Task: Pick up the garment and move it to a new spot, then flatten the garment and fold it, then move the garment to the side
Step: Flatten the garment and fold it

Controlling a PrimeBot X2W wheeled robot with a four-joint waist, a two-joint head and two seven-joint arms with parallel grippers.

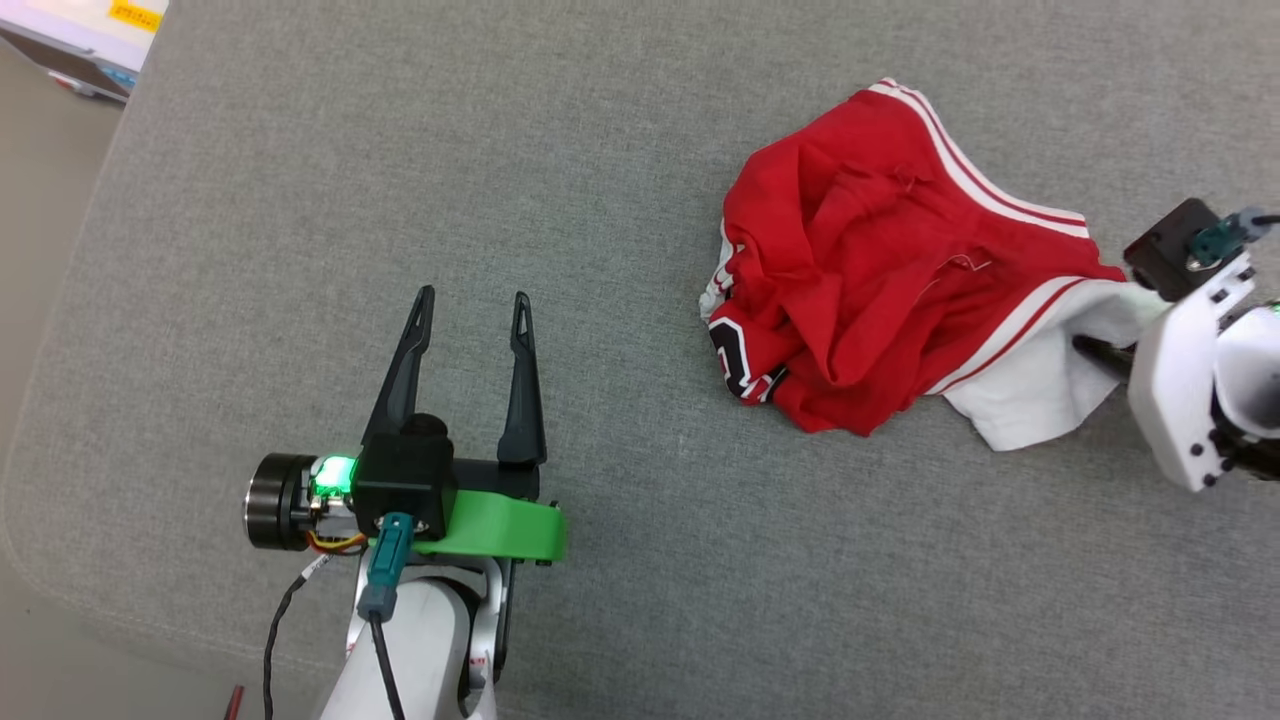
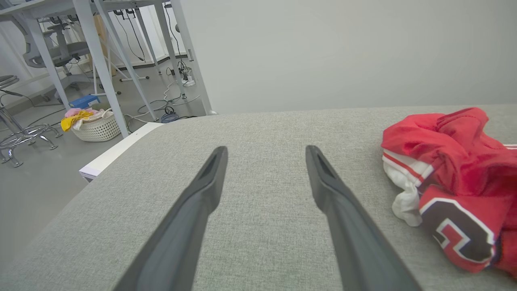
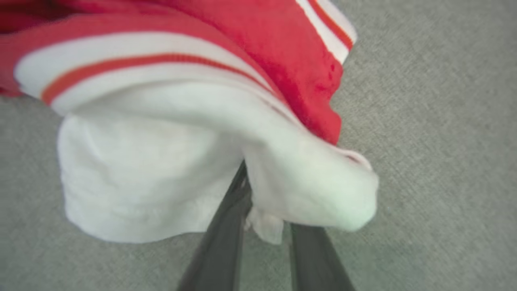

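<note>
Left arm: forearm comes in from the near edge at the left. The left gripper (image 1: 475, 295) (image 2: 265, 149) points away toward the far side, level over the table (image 1: 600, 150) (image 2: 262, 121). Its fingers (image 1: 405, 370) are spread wide with nothing between them. It is well apart from the garment, with a green bracket (image 1: 490, 525) at the wrist.

Right arm: the white wrist housing (image 1: 1185, 380) enters from the right edge. The right gripper (image 1: 1090, 348) (image 3: 264, 202) points left, low to the table. In the right wrist view its two dark fingers (image 3: 226, 226) stand close together. A fold of the white sleeve (image 1: 1040, 390) (image 3: 153, 169) is pinched between them, and one fingertip is hidden under the cloth.

The garment (image 1: 870, 270) (image 2: 456, 161) (image 3: 250, 36) lies on the right half of the table as a crumpled heap. Its long axis runs roughly left to right. The gripped sleeve is drawn out at the right near end toward the right gripper. The black, white-outlined print (image 1: 735, 355) (image 2: 456, 226) is bunched at the left near edge. A striped band (image 1: 975, 180) runs along the far side, slanting from far left to near right.

Materials: the garment is a soft red knit, deeply creased and mounded at the middle. The sleeve is plain white with a stitched hem. The trim is white with a thin red line. The table covering is grey woven cloth, matte and flat, with a rounded near left corner. The gripper fingers are long, dark, tapered blades with slotted tips.
</note>
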